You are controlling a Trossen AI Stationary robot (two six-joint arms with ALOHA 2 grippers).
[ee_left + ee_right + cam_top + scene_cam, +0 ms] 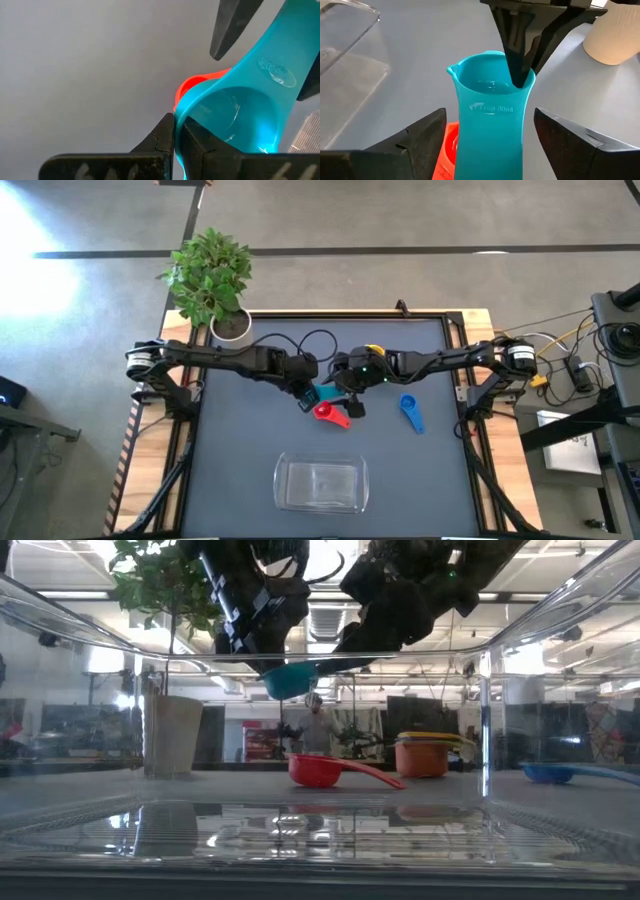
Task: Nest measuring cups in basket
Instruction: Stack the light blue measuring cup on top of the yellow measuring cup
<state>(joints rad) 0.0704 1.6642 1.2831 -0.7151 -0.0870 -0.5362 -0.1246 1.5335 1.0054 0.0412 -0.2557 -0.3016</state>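
My left gripper is shut on the teal measuring cup, held over the middle of the table. My right gripper is open. Its fingers stand on either side of the teal cup's handle, apart from it. Below lies the red cup, bowl and handle on the table. The blue cup lies to the right. A yellow cup sits in the orange cup farther back. The clear basket stands near the front edge. I see no green or purple cup. My left gripper pinches the teal cup's wall at the rim, on the side opposite the handle, with one finger inside the bowl and one outside. The fingers come from above, pointing down. The cup is lifted clear, roughly upright, handle toward my right gripper.
A white pot with a green plant stands at the far left corner. The basket's clear wall fills the front of the low view. Bare table lies left of the basket and between it and the cups.
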